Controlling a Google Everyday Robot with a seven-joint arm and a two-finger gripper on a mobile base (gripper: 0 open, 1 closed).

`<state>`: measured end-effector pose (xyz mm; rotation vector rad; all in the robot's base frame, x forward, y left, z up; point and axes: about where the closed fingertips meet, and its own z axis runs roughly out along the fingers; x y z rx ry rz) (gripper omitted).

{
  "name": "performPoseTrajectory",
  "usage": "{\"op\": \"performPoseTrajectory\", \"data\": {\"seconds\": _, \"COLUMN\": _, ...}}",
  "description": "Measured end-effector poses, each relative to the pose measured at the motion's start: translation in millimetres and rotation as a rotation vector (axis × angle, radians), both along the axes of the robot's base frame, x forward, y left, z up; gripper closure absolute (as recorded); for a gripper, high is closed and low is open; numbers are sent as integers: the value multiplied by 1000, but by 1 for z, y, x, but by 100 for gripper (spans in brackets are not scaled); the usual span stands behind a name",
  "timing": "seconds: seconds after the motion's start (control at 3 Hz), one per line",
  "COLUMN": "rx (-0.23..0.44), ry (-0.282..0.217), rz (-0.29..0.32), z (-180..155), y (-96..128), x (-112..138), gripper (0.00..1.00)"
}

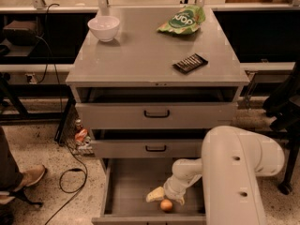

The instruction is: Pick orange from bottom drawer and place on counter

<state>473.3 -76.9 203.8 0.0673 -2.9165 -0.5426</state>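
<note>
Grey bottom drawer [129, 187] open — jaws inside, just beside the orange [166, 205], wide open

End effector [161, 198] in the bottom drawer [129, 186], half hidden behind the arm [187, 172]; drawer front cropped by the lower edge.

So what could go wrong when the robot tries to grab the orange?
The gripper sits just beside the orange in the bottom drawer, so a nudge might roll it away. Lifting out, it might bump the middle drawer, which sticks out just above.
</note>
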Motion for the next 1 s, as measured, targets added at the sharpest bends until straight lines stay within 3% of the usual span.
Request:
{"op": "performPoseTrajectory", "data": {"seconds": 0.67, "rx": -88, "ry": 3, "rz": 10, "z": -39, "y": 31, "x": 3, "gripper": 0}}
{"op": "performPoseTrajectory", "data": {"seconds": 1.0, "rx": -130, "ry": 3, "rz": -15, "z": -63, "y": 29, "x": 14, "gripper": 0}}
